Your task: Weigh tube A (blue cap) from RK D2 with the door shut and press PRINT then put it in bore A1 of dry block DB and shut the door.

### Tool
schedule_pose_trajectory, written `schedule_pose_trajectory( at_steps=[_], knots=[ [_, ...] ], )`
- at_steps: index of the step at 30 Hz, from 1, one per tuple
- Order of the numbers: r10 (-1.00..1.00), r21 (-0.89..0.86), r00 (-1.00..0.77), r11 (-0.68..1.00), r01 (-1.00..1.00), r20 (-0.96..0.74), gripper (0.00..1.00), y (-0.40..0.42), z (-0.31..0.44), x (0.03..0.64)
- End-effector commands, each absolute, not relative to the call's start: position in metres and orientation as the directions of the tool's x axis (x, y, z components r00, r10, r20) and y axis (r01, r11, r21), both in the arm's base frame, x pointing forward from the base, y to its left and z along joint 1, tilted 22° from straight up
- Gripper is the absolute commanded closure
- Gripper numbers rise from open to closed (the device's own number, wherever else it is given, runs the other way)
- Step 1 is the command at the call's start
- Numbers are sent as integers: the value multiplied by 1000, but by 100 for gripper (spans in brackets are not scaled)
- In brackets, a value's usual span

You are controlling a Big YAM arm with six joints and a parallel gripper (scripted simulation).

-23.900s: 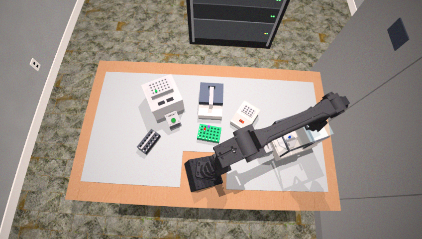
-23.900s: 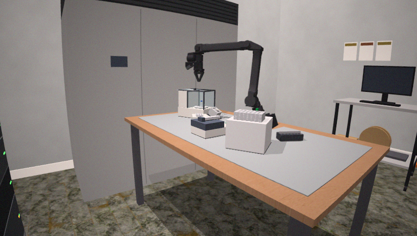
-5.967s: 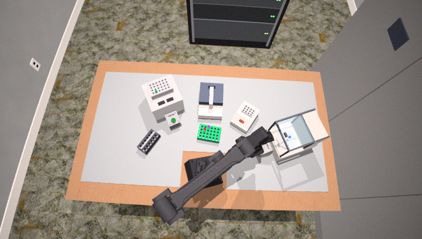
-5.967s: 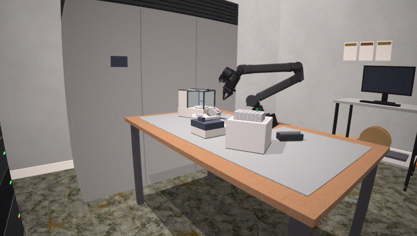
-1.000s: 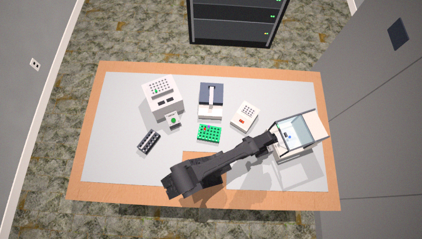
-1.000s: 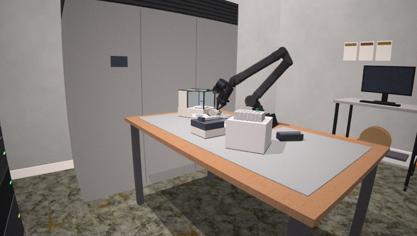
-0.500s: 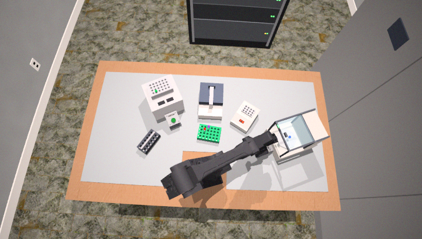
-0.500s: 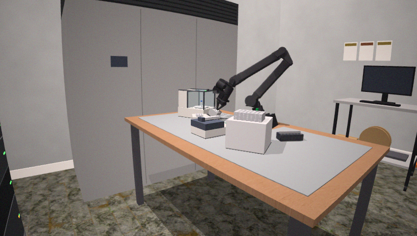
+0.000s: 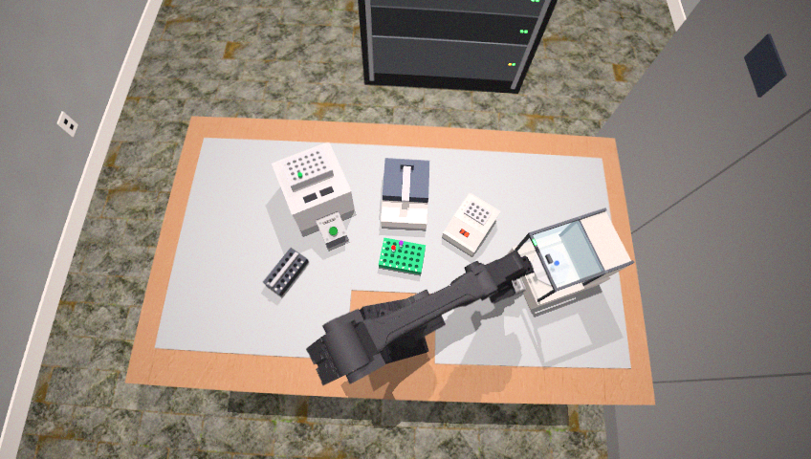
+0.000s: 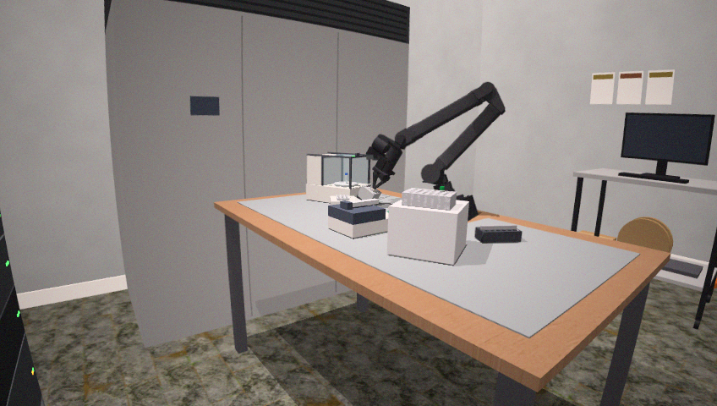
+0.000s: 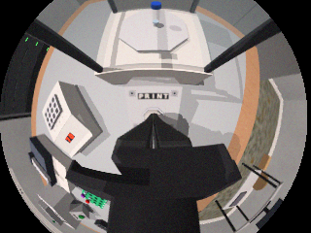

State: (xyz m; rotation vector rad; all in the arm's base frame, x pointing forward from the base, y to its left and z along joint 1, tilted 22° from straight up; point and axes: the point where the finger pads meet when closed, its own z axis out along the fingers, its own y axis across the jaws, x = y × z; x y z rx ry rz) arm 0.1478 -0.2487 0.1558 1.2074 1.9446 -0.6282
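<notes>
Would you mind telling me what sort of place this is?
Probably a laboratory room: a bench holds a glass-boxed balance, a green tube rack and a dry block, with a server cabinet behind.

I can read just one word. My wrist view shows PRINT just behind the white key [image 11: 154, 96], which sits on the sloping front of the balance [image 11: 155, 77]. The mixer [image 9: 331, 219] has a tiny label above its green button, but the letters are too small for me. The three papers [image 10: 631, 87] on the wall are too blurry to read.
</notes>
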Motion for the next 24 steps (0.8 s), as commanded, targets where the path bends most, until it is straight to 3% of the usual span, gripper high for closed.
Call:
schedule_pose_trajectory(
  at_steps=[1, 24],
  knots=[
    [511, -6, -251, 434, 901, -822, 100, -250, 184, 153],
    [503, 0, -243, 434, 901, -829, 100, -223, 213, 140]
  ],
)
